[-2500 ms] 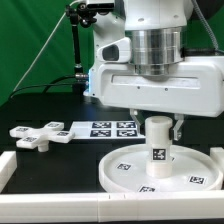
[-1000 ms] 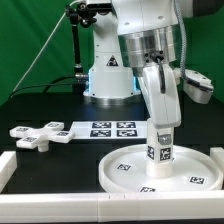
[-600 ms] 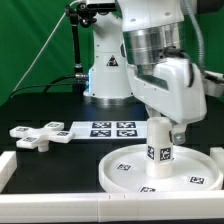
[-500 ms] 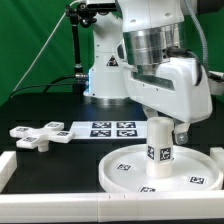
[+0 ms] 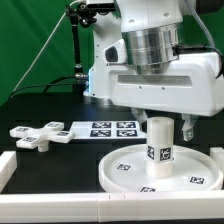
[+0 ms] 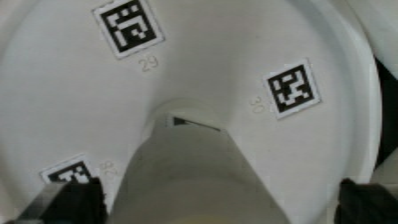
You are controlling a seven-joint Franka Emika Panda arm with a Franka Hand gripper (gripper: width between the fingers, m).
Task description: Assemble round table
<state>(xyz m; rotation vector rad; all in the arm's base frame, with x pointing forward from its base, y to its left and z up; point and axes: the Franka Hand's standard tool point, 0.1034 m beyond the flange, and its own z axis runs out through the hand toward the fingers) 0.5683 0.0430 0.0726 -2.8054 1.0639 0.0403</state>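
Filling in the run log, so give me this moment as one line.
claw: open, straddling post | post: upright on disc | cross piece: lying beside marker board

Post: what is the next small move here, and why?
Probably close the jaws on the post and twist it. It stands upright at the centre of the disc and the gripper sits astride its top, though contact is unclear. The cross piece lies apart, so seating the post likely comes first.

The arm (image 5: 150,45) stands upright directly above the post (image 5: 160,146), wrist pointing straight down. The gripper (image 6: 222,192) straddles the post's top, jaws spread wide, with dark fingertips (image 6: 71,188) on either side of it.
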